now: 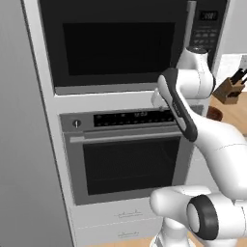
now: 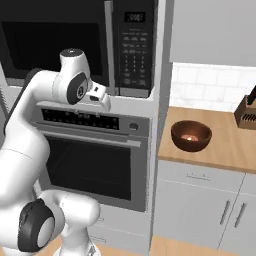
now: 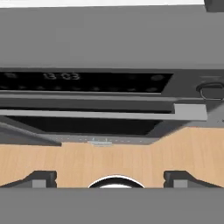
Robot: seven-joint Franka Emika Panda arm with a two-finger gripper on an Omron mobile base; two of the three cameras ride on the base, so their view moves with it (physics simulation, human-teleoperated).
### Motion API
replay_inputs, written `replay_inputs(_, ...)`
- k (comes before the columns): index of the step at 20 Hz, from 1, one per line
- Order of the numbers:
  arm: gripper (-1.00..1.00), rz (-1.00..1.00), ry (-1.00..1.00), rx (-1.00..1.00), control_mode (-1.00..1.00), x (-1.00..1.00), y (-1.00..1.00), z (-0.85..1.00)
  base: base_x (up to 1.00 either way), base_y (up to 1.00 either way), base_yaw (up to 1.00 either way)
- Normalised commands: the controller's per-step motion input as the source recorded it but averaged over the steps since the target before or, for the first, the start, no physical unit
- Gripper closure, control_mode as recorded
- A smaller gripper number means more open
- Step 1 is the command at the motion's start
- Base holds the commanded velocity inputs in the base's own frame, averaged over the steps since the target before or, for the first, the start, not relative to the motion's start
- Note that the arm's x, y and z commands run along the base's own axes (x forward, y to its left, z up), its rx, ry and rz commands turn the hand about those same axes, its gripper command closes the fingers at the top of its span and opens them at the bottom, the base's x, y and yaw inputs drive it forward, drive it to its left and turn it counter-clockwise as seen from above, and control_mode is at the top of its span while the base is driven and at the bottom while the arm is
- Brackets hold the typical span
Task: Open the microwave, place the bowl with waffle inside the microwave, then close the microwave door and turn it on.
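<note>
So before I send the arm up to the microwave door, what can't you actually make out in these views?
- Microwave interior: behind the closed dark door, both base views.
- Keypad labels and display digits: too small.
- Waffle in the bowl: a pale blur, right base view.
- Gripper: finger bases cut off by the hand view's bottom edge.

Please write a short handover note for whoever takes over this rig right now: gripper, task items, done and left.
Gripper: open and empty, fingertips wide apart, facing the oven front.
Microwave: door shut, vertical handle untouched, keypad to its right.
Bowl: on the wooden counter right of the oven column, with the waffle inside.
Done: nothing visible so far.
Left: open the door, load the bowl, close the door, start the microwave.
</note>
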Motion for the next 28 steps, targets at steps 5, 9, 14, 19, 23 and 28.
replay_inputs(5,-1.00,0.00,0.00,0.00,1.00,0.00,0.00,0.00,-0.06,-1.00,0.23)
replay_inputs(9,-1.00,0.00,0.00,0.00,1.00,0.00,0.00,0.00,0.00,-1.00,0.24)
replay_inputs(14,-1.00,0.00,0.00,0.00,1.00,0.00,0.00,0.00,0.28,-0.36,0.22)
replay_inputs(19,-1.00,0.00,0.00,0.00,1.00,0.00,0.00,0.00,0.54,0.00,0.23)
replay_inputs(23,-1.00,0.00,0.00,0.00,1.00,0.00,0.00,0.00,0.03,-0.12,0.21)
replay_inputs(28,-1.00,0.00,0.00,0.00,1.00,0.00,0.00,0.00,0.00,-0.04,0.05)
